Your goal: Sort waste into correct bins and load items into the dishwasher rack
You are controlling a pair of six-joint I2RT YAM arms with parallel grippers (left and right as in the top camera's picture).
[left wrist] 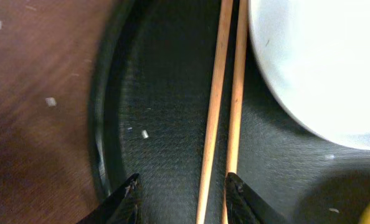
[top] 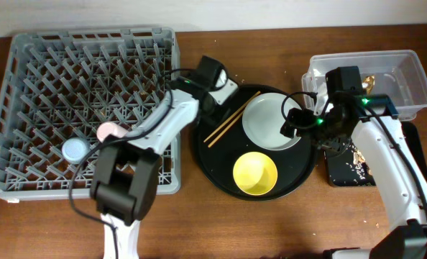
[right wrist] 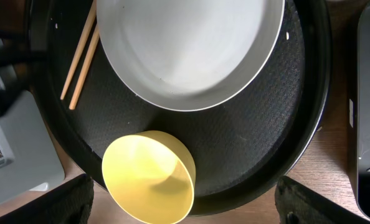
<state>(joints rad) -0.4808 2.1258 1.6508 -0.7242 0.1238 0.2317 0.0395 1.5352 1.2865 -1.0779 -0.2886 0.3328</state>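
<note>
The wooden chopsticks lie on the round black tray beside the pale grey plate and the yellow bowl. My left gripper is open and low over the chopsticks; one stick lies between its fingers and the other is at the right finger. My right gripper is open and empty, above the plate and the bowl. The pink cup and the blue cup sit in the dishwasher rack. The tissue is not in view.
The clear tub stands at the back right with a golden-brown scrap in it. The shallow black tray lies in front of it with beige food bits. My left arm reaches across the rack's right side.
</note>
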